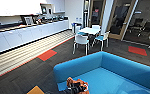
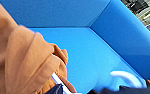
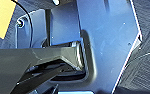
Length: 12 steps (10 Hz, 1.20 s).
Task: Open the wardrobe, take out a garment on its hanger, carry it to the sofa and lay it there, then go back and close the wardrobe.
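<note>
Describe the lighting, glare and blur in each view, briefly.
Head view: even, bright indoor light, pale glare on the white counter, straight lines bowed by the wide lens, soft detail throughout. Left wrist view: the garment sits close and blurred against the evenly lit sofa; the hanger is smeared. Right wrist view: bluish cast and a soft sheen on the robot's own plate.

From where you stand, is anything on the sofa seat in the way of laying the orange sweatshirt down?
Nothing visible. The garment hangs at the near edge of the sofa, and the blue seat beyond it looks bare in the head and left wrist views.
</note>
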{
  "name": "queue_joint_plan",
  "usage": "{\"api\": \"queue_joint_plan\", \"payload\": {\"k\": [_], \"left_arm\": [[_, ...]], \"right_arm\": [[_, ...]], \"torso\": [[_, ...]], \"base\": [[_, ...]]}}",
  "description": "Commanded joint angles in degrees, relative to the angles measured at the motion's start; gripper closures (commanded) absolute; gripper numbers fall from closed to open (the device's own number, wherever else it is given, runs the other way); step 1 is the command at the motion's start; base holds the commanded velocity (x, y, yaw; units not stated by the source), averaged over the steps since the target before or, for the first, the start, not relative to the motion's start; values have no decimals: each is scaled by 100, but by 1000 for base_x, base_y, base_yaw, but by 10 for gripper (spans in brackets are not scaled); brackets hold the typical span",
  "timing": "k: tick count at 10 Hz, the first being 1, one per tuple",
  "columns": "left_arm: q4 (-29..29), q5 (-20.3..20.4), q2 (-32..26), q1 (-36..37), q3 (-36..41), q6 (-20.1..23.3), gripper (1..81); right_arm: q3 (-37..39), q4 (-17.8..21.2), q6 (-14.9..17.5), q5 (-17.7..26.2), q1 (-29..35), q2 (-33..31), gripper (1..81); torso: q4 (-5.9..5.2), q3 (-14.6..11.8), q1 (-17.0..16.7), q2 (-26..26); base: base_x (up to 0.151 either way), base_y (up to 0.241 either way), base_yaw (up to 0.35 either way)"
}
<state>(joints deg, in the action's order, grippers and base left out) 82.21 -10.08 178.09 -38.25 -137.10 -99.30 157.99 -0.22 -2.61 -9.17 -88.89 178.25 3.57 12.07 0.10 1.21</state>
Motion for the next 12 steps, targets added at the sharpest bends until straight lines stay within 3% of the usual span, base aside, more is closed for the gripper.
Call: {"api": "queue_joint_plan", "payload": {"k": [1, 5, 7, 10, 12], "left_arm": [[584, -231, -89, 806, -317, -1, 10], [726, -152, -309, 420, -520, 16, 10], [840, 496, -528, 51, -345, 87, 10], [1262, 999, -669, -519, -318, 95, 10], [1446, 1640, -941, -986, -326, 95, 10]], "right_arm": [[-50, -13, 24, 319, 95, 38, 10], [-50, -13, 24, 319, 104, 46, 10], [-50, -4, 24, 319, 113, 38, 10], [-50, 4, 24, 319, 121, 46, 10], [-50, 4, 24, 319, 130, 46, 10]], "torso": [[0, 0, 0, 0], [0, 0, -2, 0], [0, 0, -2, 0], [0, 0, -2, 2], [0, 0, -2, 2]], "base": [[0, 0, 0], [0, 0, 0], [0, 0, 0], [0, 0, 0], [0, 0, 0]]}}
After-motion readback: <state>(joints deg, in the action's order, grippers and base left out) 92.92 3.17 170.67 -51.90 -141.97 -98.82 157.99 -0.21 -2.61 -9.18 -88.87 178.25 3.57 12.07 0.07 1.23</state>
